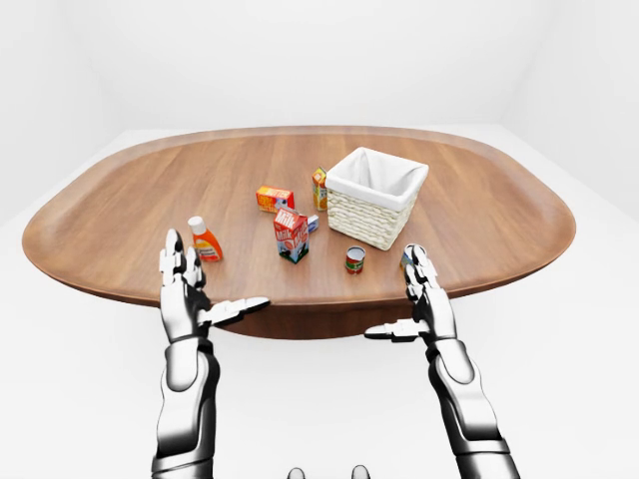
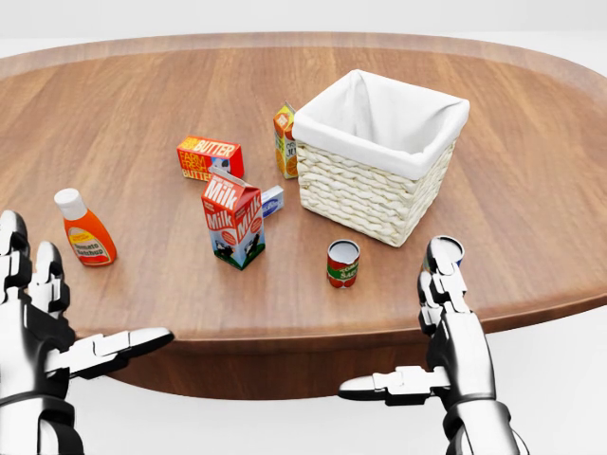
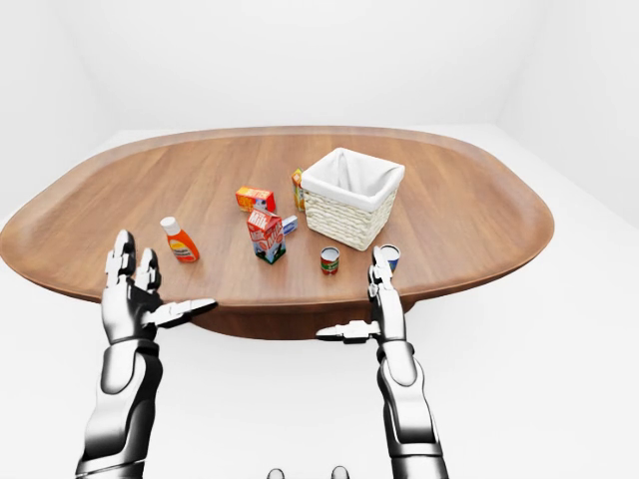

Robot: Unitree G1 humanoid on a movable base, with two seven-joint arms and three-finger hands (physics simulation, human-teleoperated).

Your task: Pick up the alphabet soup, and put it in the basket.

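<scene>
Both robot hands — left (image 2: pixel 38 327), right (image 2: pixel 446 313) — hang spread and empty off the brown oval wooden counter's (image 2: pixel 531 190) near edge, the small blue-labelled alphabet soup can (image 2: pixel 342 263) standing untouched beside the white-lined woven wicker basket (image 2: pixel 379 156).

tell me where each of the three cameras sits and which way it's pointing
Head view: on the robot's head, angled down at the table, close on the basket and alphabet soup; both open robot hands show, left robot hand, right robot hand.
Left-eye view: on the head, wider, takes in the whole oval table and both forearms.
Right-eye view: same scene, things sit further left in it.
Shared: all three show the basket, the soup can and both hands.
</scene>
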